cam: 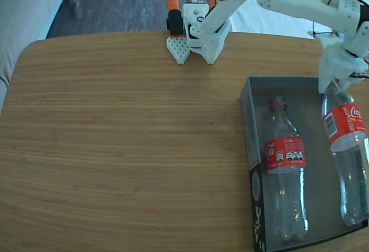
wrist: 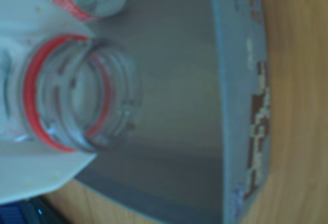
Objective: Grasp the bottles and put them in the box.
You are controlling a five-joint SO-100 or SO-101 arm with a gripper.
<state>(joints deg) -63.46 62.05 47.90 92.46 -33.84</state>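
Two clear plastic Coca-Cola bottles with red labels sit in my shallow dark-grey cardboard box [cam: 251, 119] — one [cam: 285, 171] lying flat, the other [cam: 346, 148] tilted, its neck clamped between my white gripper's [cam: 336, 83] closed fingers [wrist: 36, 170].

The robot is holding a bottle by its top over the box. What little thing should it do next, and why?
Probably lower it a little, then let go. The gripper grips the second bottle by its neck, tilted over the box, beside the bottle already lying inside.
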